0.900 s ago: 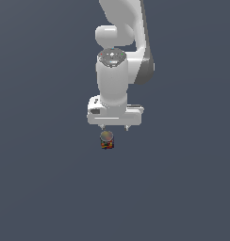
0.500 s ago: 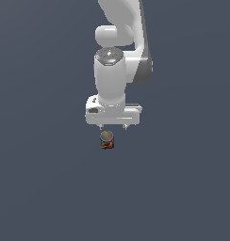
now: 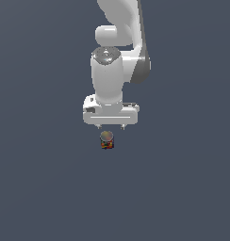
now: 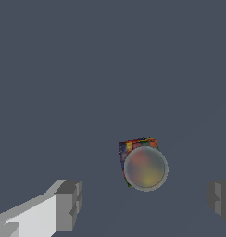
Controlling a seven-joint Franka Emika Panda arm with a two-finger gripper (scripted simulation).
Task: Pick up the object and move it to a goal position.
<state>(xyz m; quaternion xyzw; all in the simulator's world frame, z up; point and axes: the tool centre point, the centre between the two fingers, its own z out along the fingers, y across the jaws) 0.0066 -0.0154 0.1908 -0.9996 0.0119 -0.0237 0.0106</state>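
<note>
The object (image 3: 106,140) is a small can with multicoloured patchwork sides and a grey round top. It stands upright on the dark grey floor in the exterior view, just below the arm's hand. My gripper (image 3: 110,127) hangs above it, pointing down, with only the fingertips showing under the white hand. In the wrist view the can (image 4: 143,164) lies between my two fingers (image 4: 68,203), which stand wide apart and do not touch it. The gripper (image 4: 145,203) is open and empty.
The plain dark grey floor (image 3: 46,188) fills both views. The white arm (image 3: 117,52) rises out of the top of the exterior view. No other objects or a goal marker show.
The hand has shifted slightly to the exterior view's left. The can has not moved.
</note>
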